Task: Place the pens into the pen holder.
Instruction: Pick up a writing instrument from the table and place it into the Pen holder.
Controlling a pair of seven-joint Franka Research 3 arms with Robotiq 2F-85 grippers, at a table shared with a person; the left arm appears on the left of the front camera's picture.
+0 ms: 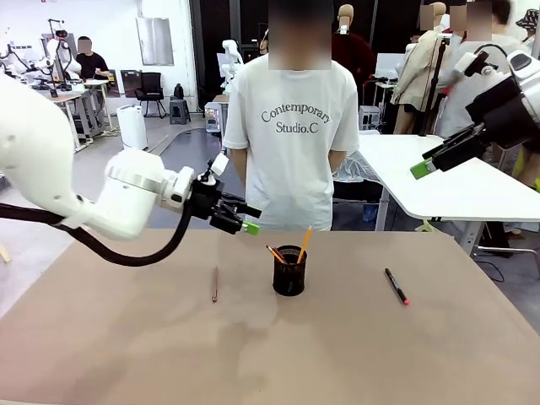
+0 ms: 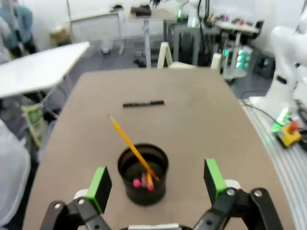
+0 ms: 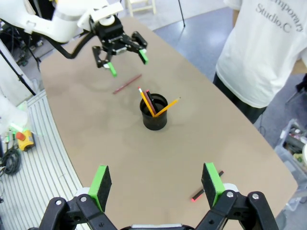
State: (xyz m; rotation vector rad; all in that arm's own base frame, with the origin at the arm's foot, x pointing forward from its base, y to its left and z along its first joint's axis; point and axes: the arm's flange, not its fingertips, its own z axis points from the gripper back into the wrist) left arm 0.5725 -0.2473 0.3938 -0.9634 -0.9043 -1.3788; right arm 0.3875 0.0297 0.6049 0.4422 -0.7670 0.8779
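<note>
"Is the left arm holding anything?"

"No. The left gripper (image 1: 251, 218) hangs above the desk (image 1: 126, 354), a little left of the pen holder (image 1: 289, 274). Its jaws are spread wide, with nothing between them and nothing touching them."

"And the other arm?"

"The right gripper (image 1: 426, 162) is up high on the right side, well clear of the desk. Its jaws are wide apart too, and empty."

"What's in the holder?"

"It stands upright near the middle of the desk. A yellow-orange pencil (image 1: 304, 245) leans out of it to the right. From over the right wrist I can see a second yellow pencil (image 3: 146, 100) and a darker stick (image 3: 151, 101) beside it, both leaning the other way. I can't tell what the dark one is."

"Any pens left out?"

"Two. A reddish-brown pencil (image 1: 214, 284) lies flat on the desk left of the holder, apart from it, near the left gripper but lower and not touched. A black marker (image 1: 396, 286) lies flat well off to the right, its red end toward the robot's side."
</note>
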